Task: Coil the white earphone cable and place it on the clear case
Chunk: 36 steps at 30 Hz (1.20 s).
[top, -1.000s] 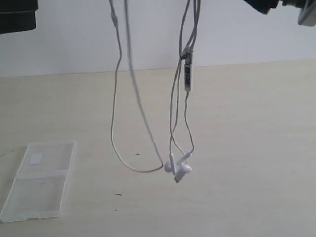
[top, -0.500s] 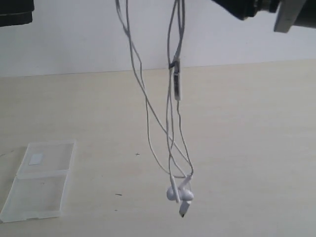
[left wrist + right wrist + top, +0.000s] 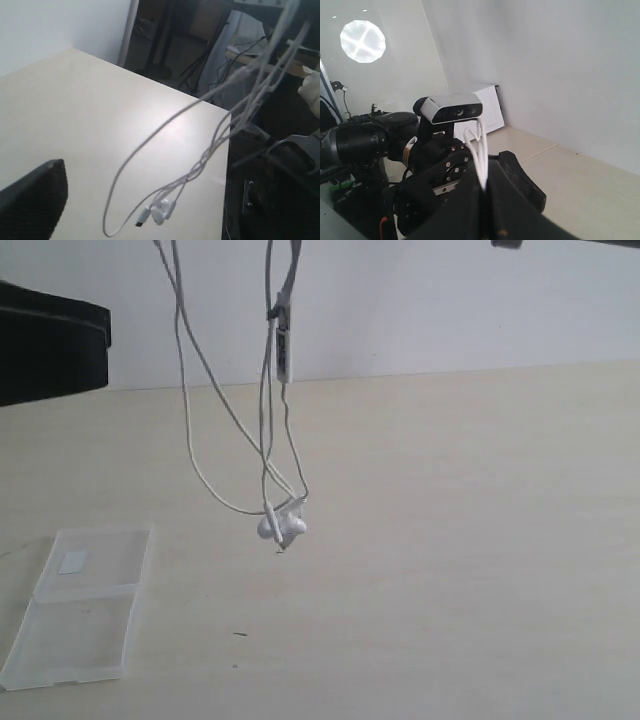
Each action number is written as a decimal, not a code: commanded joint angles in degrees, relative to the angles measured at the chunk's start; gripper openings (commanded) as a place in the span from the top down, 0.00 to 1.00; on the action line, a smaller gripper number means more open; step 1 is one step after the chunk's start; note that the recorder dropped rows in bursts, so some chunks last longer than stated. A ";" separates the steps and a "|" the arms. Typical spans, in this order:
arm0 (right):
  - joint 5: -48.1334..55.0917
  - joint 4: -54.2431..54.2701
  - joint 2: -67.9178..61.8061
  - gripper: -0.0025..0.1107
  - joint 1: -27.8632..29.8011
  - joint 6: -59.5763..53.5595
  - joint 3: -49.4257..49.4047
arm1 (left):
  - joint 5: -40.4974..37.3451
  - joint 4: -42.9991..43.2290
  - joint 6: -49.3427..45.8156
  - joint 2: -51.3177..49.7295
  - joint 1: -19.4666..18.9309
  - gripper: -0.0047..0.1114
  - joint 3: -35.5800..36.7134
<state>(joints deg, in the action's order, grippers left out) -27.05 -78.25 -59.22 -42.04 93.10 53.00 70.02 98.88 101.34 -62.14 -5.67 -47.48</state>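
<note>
The white earphone cable [image 3: 195, 455] hangs in long loops from above the exterior view's top edge. Its inline remote [image 3: 285, 350] dangles high, and the two earbuds and plug [image 3: 281, 528] swing bunched above the table, right of the clear case [image 3: 85, 605]. The case lies open and flat at the front left, sticker on its far half. My right gripper [image 3: 486, 176] is shut on several strands of the cable [image 3: 479, 150]. In the left wrist view the earbuds [image 3: 161, 212] hang apart from the one finger [image 3: 36, 192] that shows; nothing is held there.
The pale wooden table [image 3: 470, 540] meets a white wall at the back. The left arm's dark body [image 3: 50, 340] juts in at the left edge. Beyond the table's edge in the left wrist view stand dark stands and cables [image 3: 270, 165].
The hanging cable has swung left and risen; the earbuds went from low centre to higher, nearer the case. The right arm has left the top right, and the left arm has come lower and further into view.
</note>
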 commanded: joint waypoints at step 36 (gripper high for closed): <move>-4.22 18.10 -8.94 0.98 0.11 -7.43 0.68 | -3.84 -3.41 -12.99 -3.21 5.73 0.11 0.78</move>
<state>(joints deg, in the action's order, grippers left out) -29.96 -62.93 -67.47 -42.04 87.73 53.21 66.57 96.45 88.62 -65.30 -0.34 -46.74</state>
